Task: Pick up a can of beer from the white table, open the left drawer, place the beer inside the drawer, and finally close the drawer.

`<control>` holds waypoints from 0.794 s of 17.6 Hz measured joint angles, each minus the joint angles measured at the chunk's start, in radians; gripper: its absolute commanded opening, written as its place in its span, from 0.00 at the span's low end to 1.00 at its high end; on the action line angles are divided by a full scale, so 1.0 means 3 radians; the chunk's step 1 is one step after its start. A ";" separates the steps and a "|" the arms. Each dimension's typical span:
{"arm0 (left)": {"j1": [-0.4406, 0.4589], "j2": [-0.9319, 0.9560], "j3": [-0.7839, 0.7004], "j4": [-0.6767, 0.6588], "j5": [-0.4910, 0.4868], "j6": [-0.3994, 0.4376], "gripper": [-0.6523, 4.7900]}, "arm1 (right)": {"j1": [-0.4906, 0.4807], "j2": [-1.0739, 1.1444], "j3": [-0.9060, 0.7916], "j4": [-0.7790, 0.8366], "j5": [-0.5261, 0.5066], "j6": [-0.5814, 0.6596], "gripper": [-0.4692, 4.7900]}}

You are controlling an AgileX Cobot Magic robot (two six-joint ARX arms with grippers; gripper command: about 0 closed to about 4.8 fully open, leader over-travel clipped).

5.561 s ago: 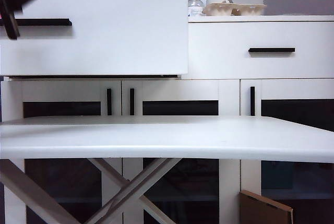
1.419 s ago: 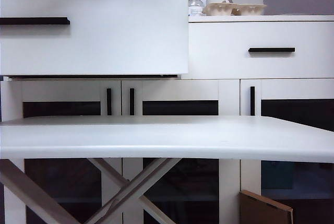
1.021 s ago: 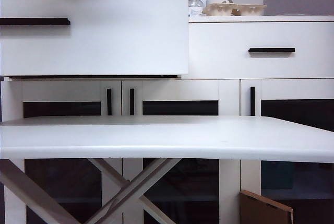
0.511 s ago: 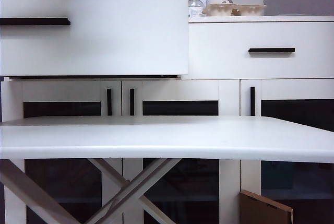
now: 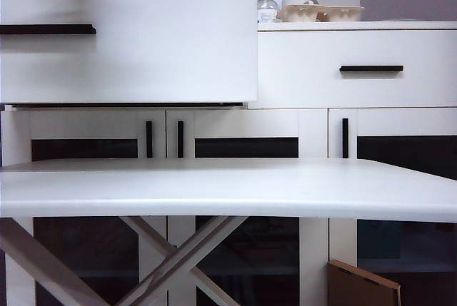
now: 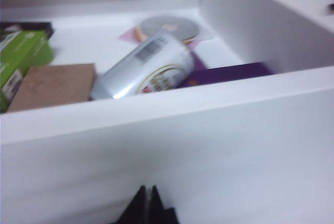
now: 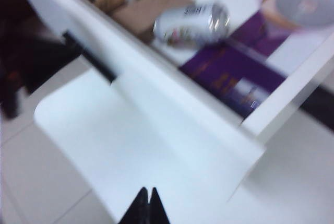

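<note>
Exterior: left drawer (image 5: 143, 35) cut by left edge, hiding its contents. Right wrist view motion-blurred; can of beer (image 7: 192, 23) label unreadable. Purple box (image 6: 224, 73) half hidden behind drawer front.

Low frontal exterior view; both wrist views down into the open left drawer (image 6: 167, 145).

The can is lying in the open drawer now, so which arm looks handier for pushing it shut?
Probably the left. Its shut gripper sits right against the left drawer front, with the can of beer just behind. The right gripper, also shut, hangs higher, over the white table.
</note>
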 measured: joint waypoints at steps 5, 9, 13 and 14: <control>-0.0004 0.0247 -0.0014 0.0258 -0.0004 0.0000 0.11 | 0.0076 0.0001 0.0000 -0.0256 -0.0074 -0.0003 0.09; -0.0011 0.0467 -0.0014 0.0573 -0.0008 0.0000 0.11 | 0.0207 0.0000 0.0000 -0.0296 -0.0078 -0.0006 0.09; -0.0005 0.0576 -0.0014 0.0825 -0.0160 0.0000 0.11 | 0.0245 0.0001 0.0000 -0.0327 -0.0078 -0.0017 0.09; -0.0008 0.0604 -0.0014 0.0874 -0.0160 0.0000 0.11 | 0.0238 0.0001 0.0000 -0.0327 -0.0076 -0.0017 0.09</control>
